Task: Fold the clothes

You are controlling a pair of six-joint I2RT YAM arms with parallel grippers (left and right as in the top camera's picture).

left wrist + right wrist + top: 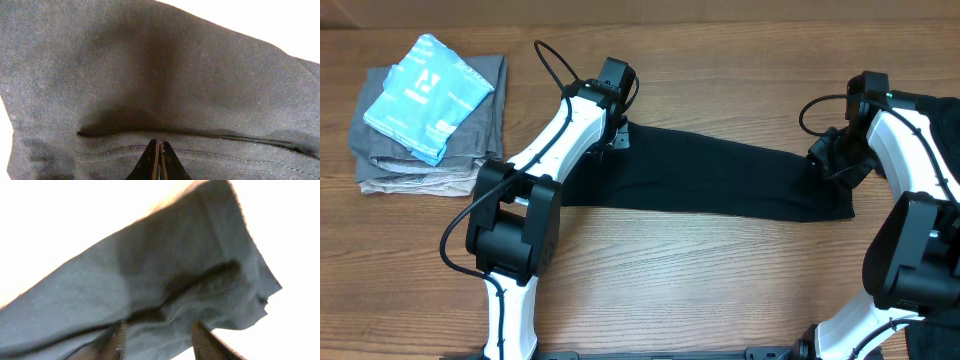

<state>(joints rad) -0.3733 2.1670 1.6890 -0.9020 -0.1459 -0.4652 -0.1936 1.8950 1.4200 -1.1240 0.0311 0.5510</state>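
In left claw (pixel 160 162), black garment (pixel 720 180) hem, right claw (pixel 157 342) parted, opposite end

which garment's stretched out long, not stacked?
The black garment, one long flat strip; the light-blue garment and grey garments sit folded in a pile.

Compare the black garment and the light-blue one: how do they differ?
The black garment is plain; the light-blue garment carries white print. The black garment lies spread in a long band; the light-blue garment is folded small. The black garment rests on the table; the light-blue garment sits atop grey folded garments. Both are soft cloth.
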